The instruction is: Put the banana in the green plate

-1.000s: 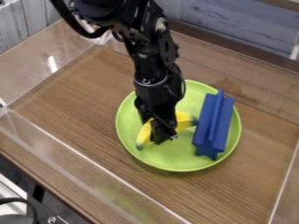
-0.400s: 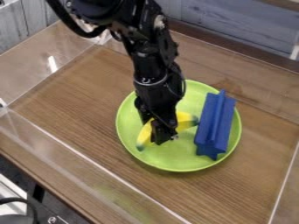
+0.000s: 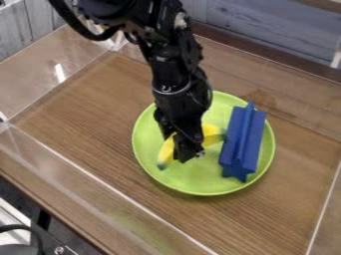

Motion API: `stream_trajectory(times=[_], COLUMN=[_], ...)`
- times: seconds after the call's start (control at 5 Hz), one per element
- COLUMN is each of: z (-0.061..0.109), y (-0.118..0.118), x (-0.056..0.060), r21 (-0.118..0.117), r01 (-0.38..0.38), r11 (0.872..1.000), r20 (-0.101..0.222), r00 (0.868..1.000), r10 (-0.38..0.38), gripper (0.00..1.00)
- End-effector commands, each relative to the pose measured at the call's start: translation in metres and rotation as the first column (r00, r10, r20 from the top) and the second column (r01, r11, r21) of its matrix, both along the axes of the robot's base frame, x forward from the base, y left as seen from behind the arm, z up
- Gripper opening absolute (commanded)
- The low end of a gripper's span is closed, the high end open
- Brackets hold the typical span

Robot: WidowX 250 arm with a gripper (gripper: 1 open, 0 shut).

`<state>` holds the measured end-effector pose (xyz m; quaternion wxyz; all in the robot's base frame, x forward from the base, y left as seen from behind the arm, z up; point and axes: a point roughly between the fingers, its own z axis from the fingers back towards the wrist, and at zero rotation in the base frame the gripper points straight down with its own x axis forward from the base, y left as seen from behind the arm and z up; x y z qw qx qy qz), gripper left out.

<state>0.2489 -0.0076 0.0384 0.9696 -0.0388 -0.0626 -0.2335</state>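
Here, the black tool (image 3: 181,149) is closed as far as can be seen, its tips over the banana (image 3: 209,136) and perhaps gripping it, though they hide the contact. The banana is within the green plate (image 3: 194,183), left of the blue block (image 3: 242,142), which sits toward three o'clock.

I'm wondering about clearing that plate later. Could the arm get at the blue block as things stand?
Probably, once the tool leaves the banana; nothing seems to cover the blue block.
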Motion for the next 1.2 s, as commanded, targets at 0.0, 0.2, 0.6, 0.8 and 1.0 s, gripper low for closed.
stream_trajectory(times=[0.0,0.2,0.6,0.8,1.0], z=[0.0132,0.0134,0.0144,0.0148,0.0136], y=[0.0034,0.0038,0.0049,0.0053,0.0058], x=[0.0037,0.0052,0.0080,0.0094,0.0111], r21=[-0.007,-0.011,-0.020,-0.024,-0.027], r01=[-0.019,-0.024,-0.035,-0.040,-0.046], r11=[1.000,1.000,0.999,0.999,0.999], r20=[0.053,0.052,0.049,0.047,0.047], r00=[0.998,0.998,0.998,0.998,0.998], r10=[0.019,0.025,0.036,0.041,0.047], gripper=[0.00,0.00,0.00,0.00,0.00])
